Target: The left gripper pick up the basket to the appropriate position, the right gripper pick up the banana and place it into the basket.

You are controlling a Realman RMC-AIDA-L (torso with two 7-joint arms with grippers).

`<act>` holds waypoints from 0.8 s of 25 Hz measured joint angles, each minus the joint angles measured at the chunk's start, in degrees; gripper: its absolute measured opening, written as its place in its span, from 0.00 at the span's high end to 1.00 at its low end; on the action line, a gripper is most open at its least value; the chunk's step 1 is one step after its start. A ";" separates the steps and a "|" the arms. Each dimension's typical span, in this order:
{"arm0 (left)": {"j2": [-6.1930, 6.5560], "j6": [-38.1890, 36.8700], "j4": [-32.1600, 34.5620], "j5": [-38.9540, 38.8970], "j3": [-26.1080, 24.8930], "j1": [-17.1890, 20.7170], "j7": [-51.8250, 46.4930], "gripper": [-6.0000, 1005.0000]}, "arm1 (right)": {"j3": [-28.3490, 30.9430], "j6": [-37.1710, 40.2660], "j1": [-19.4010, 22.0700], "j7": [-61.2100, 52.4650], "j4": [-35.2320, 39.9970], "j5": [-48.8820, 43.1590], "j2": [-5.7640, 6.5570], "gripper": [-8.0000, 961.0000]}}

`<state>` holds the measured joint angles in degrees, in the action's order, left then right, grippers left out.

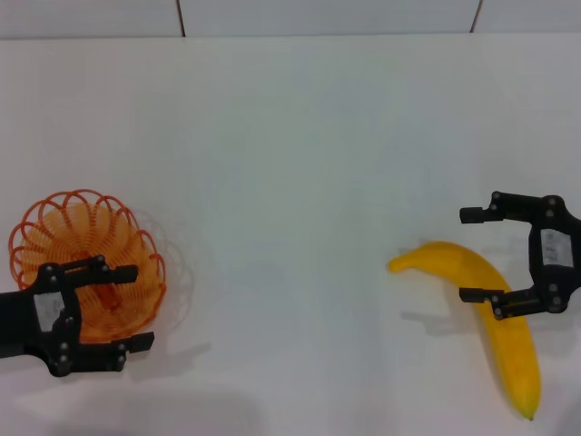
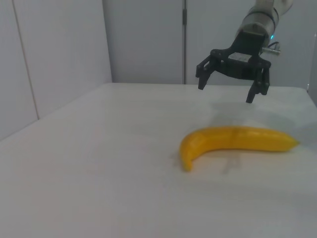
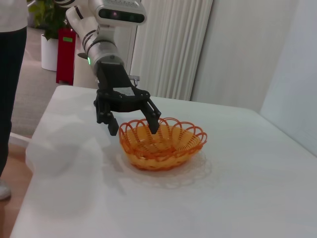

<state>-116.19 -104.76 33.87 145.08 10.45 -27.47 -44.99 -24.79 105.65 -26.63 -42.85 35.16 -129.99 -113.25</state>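
The orange wire basket [image 1: 80, 227] sits on the white table at the left; it also shows in the right wrist view [image 3: 173, 148]. My left gripper [image 1: 142, 306] is open at the basket's near rim, one finger over the inside and one outside; the right wrist view shows it there too [image 3: 133, 130]. The yellow banana [image 1: 510, 350] lies on the table at the right and also shows in the left wrist view [image 2: 237, 140]. My right gripper [image 1: 463, 254] is open and hovers just above the banana's upper half, not touching it; it shows in the left wrist view as well [image 2: 228, 91].
The white table [image 1: 290, 182] stretches bare between basket and banana, with a wall along its far edge. In the right wrist view a person's leg [image 3: 10, 84], a plant and a red object [image 3: 65, 54] stand beyond the table's left side.
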 joint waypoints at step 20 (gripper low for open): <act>0.54 -1.00 4.36 -15.00 -12.50 -1.41 -11.93 0.16 | 0.01 0.00 -0.88 -0.28 0.00 0.01 -0.22 0.07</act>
<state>-115.65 -105.77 38.22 130.08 -2.05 -28.88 -56.92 -24.78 105.65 -27.51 -43.13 35.16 -129.99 -113.47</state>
